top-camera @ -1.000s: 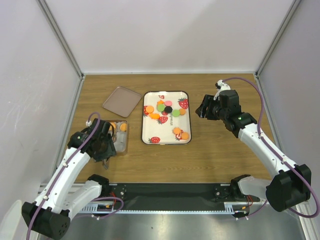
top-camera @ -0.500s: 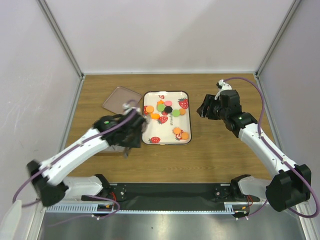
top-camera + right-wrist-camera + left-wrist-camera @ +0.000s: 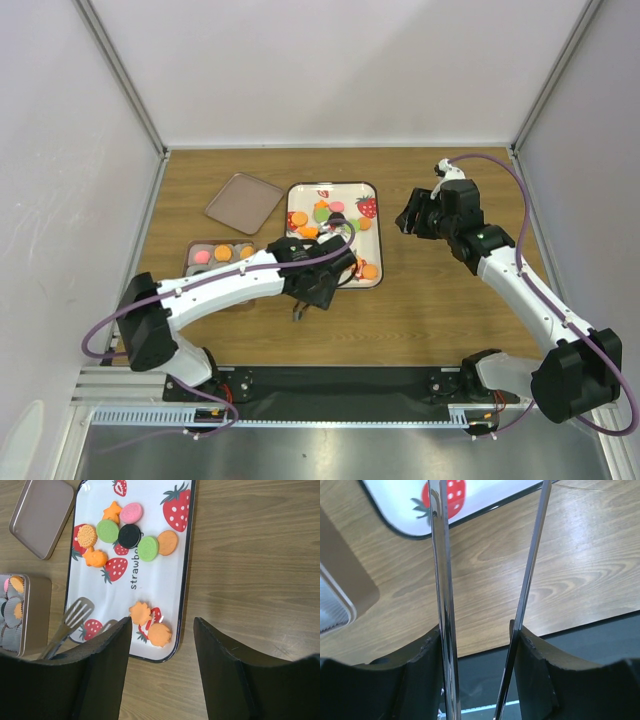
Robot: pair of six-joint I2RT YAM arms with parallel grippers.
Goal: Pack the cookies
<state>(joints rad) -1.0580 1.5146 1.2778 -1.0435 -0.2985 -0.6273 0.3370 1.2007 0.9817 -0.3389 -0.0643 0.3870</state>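
Cookies lie on the tray; some apparently in the box left of it.

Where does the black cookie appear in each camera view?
Top external: black cookie, in the far half of the strawberry tray.
Left wrist: not in it.
Right wrist: upper middle, between two green cookies.
Shared landmark: that tray, in all three views.

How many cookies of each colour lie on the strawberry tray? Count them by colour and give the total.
Orange cookies: 6
Green cookies: 2
Pink cookie: 1
Black cookie: 1
Total on the tray: 10
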